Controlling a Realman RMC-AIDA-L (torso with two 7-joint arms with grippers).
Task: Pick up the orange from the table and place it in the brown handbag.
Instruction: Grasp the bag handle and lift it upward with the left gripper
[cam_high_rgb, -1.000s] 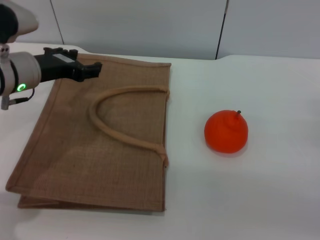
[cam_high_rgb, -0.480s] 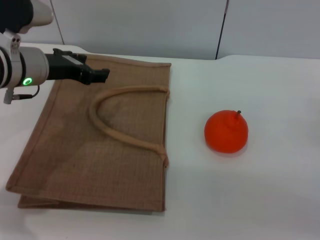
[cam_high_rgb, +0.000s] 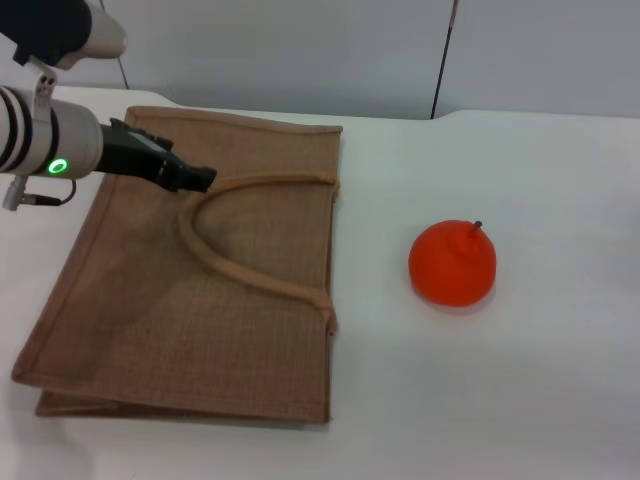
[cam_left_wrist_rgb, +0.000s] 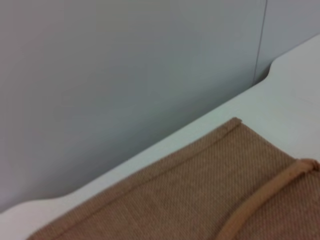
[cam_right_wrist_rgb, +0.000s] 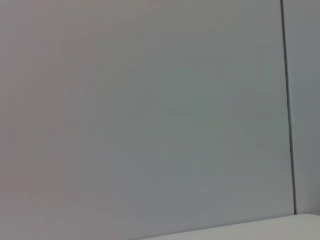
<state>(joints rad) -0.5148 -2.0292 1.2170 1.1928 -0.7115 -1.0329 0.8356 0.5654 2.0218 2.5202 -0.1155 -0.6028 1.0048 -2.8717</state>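
1. Compared with a second ago, the left gripper (cam_high_rgb: 200, 179) has been carried lower and farther across the brown handbag (cam_high_rgb: 250, 330), and now sits at the near end of the handle loop (cam_high_rgb: 215, 262).
2. A grab at the handle, to open the bag, is judged likely.
3. Nothing is held; whether its fingers are parted cannot be told.
4. The orange (cam_high_rgb: 452, 263) lies untouched on the table (cam_high_rgb: 520, 390), well apart from the bag.
5. The right gripper is not seen.

The handbag (cam_high_rgb: 200, 270) lies flat on the left part of the table (cam_high_rgb: 520, 380), its handle (cam_high_rgb: 240, 240) resting on top. The orange (cam_high_rgb: 452, 263) sits on the table well apart to the bag's right. The left gripper (cam_high_rgb: 195, 178) hangs over the bag's far left part.
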